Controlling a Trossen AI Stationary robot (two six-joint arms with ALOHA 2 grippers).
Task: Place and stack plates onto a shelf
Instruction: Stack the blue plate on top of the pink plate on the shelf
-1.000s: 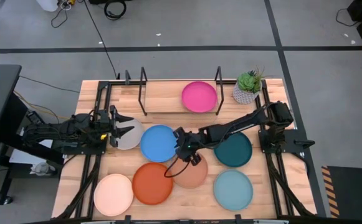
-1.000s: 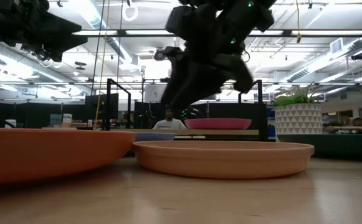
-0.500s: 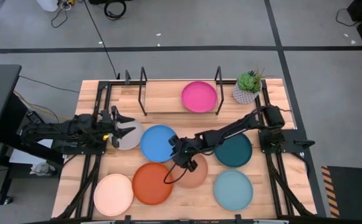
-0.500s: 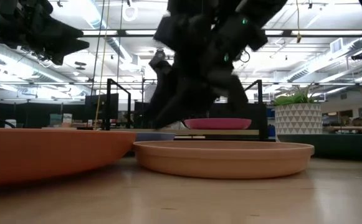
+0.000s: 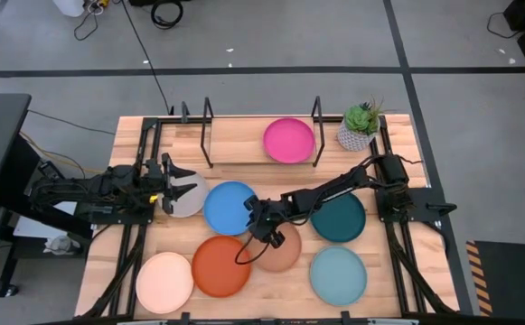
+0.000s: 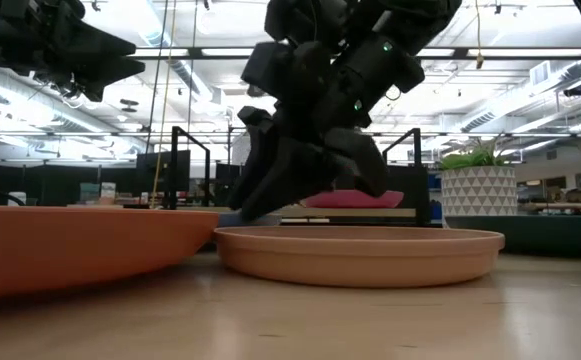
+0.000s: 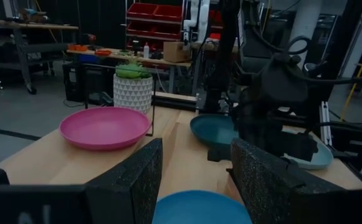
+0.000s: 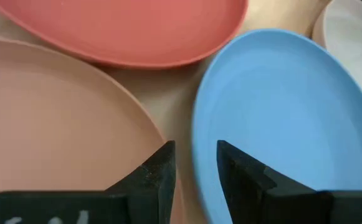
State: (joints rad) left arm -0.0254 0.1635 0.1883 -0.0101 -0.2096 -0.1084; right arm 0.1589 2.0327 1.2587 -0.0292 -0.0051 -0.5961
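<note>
High view: the right gripper is parked low at the blue plate's near-right rim, fingers narrowly parted, nothing held yet. Rim probably gets pinched next, then carried far to the shelf beside the pink plate. The left gripper is left waiting, spread open over the grey-white plate.

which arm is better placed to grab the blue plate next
Right. The right gripper is low at the blue plate, fingers open astride its near rim beside the tan plate. The left gripper waits, open, over the grey-white plate.
</note>
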